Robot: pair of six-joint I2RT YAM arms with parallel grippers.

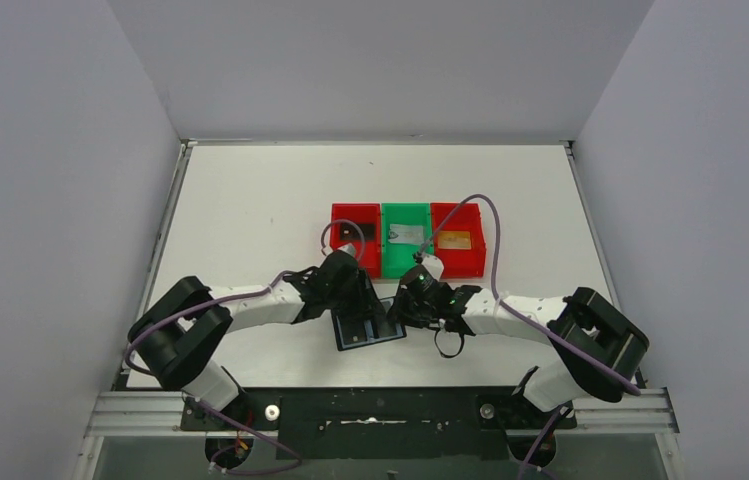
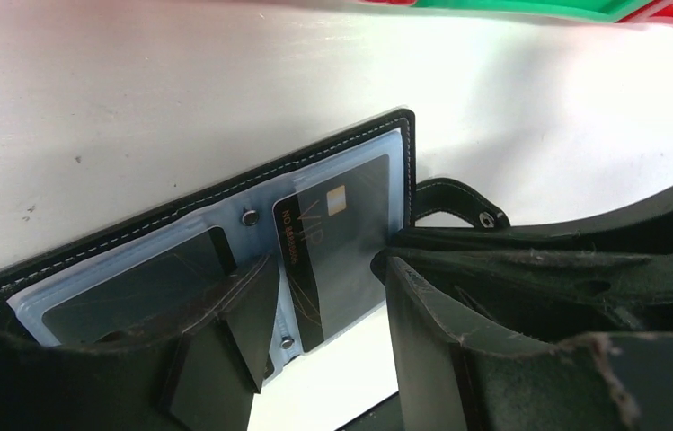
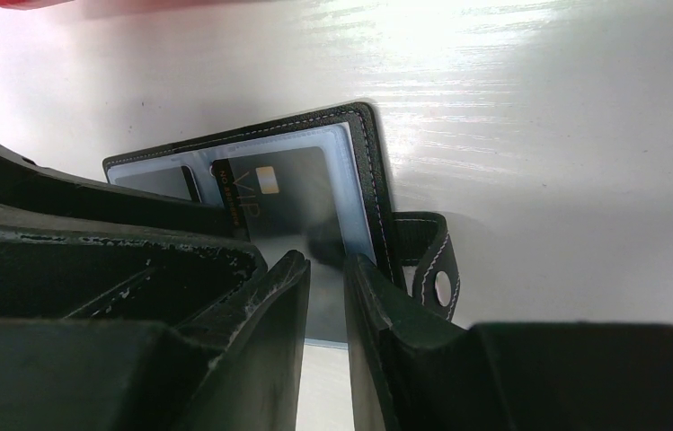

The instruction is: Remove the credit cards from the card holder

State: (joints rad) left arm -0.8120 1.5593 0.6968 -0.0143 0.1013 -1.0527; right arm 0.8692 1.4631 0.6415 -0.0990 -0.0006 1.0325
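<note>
We judge the card holder (image 1: 365,328), open on the bench (image 1: 250,200) just nearside of the green bin (image 1: 390,255), light and floppy; the left gripper (image 2: 323,265) stands open over it, and the right gripper (image 3: 326,265) is narrowed at the slick, stiff card (image 3: 287,193)'s edge, the best hold, though we cannot tell if it grips.

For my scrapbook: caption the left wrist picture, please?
Left gripper, open, over a black card in the unfolded card holder.

This is a robotics lab test cell. A white table (image 1: 250,200) is boxed in by plain grey walls (image 1: 50,150) on its left, far and right sides. An aluminium rail (image 1: 380,412) runs along the table's near edge, with two white-and-black arms (image 1: 250,310) bolted there and purple cables (image 1: 480,197) looping above the table. Three plastic bins (image 1: 390,215), red, green, red, sit in a row at the table's middle.
</note>
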